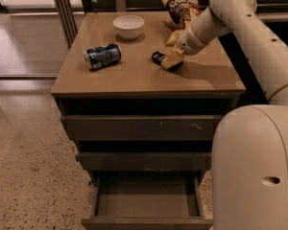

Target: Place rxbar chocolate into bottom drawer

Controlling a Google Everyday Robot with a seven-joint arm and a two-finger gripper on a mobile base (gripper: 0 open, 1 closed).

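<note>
– Nearest the camera, what is the state of the receiving compartment?

– The bottom drawer (146,198) is pulled out, and its tray shows nothing inside. The two drawers above it are shut. The drop zone appears ready.

– Next up, on the cabinet top (134,78): where is the item?

– The rxbar chocolate (158,58) lies flat right of centre, well apart from the soda can (102,56), which lies on its side to the left. The gripper (172,60) is down at the bar's right end and appears to touch it. Whether it is apart or clamped on the bar cannot be told from this view.

– What are the handling characteristics?

– By its look, the item is light and thin, with a slick wrapper over a firm but slightly bendable core. It is not fragile. Because it lies flat, there is little edge to catch, so it is likely to slide on the smooth top under a sideways push.

– What is the recommended grasp point?

– Take hold across the short width, near mid-length, and press down to the surface before closing. A grip on the wrapper's end seal alone could slip.

– Is there anything farther back?

– A white bowl (128,30) and a chip bag (185,8) sit toward the rear edge. Both are clear of the bar.
</note>
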